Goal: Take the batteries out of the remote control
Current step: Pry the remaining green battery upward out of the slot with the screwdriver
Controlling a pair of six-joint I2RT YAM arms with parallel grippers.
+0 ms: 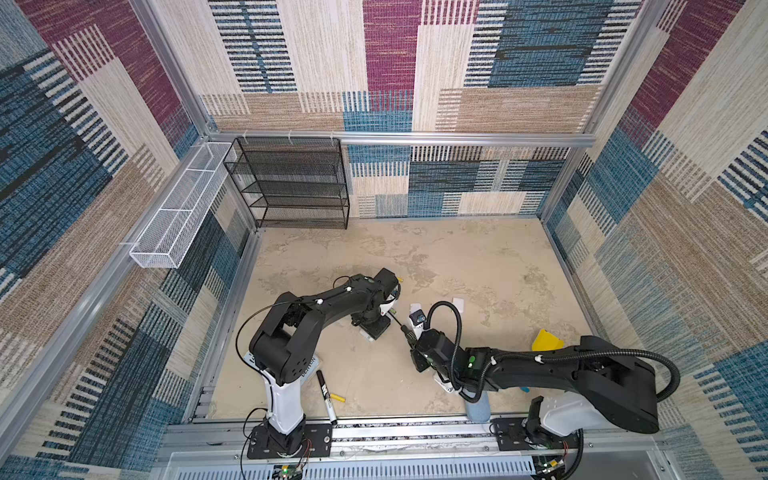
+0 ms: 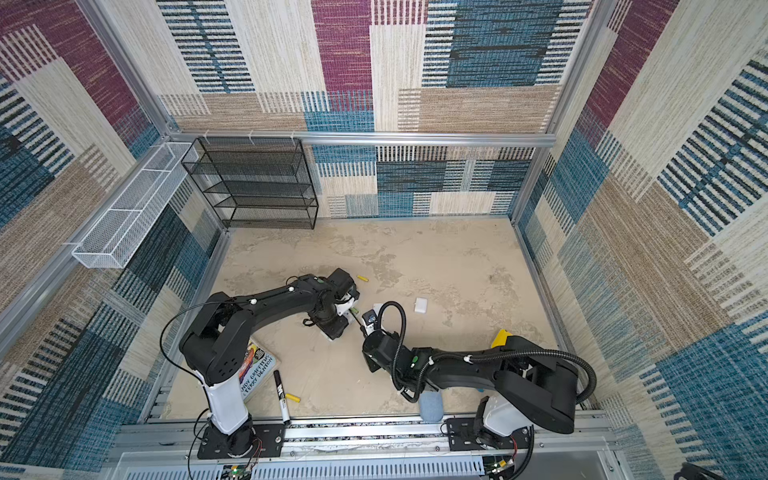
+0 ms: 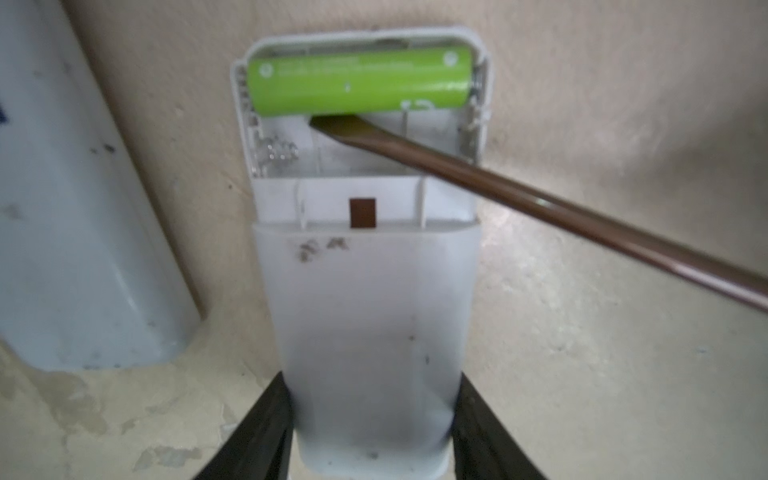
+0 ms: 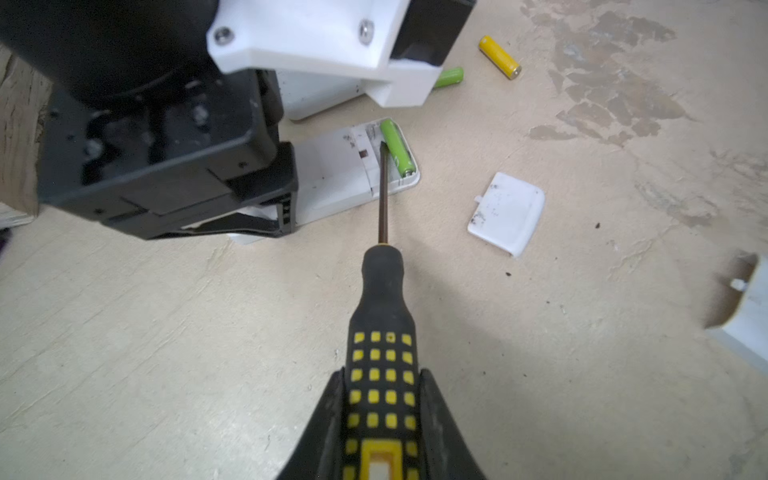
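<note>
On the tabletop: left claw clamps remote; right claw grips screwdriver, tip against green battery seated in open compartment. Loose nearby: second green battery, yellow battery, cover; another yellow battery beside marker.

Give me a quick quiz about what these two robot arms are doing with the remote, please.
1. True or false: a green battery sits in the open compartment of the remote.
2. What does the right gripper hold? A) a spoon B) a screwdriver C) a brush
3. Fill in: the left gripper is closed on the ______.
Key: 1 true; 2 B; 3 remote.
</note>
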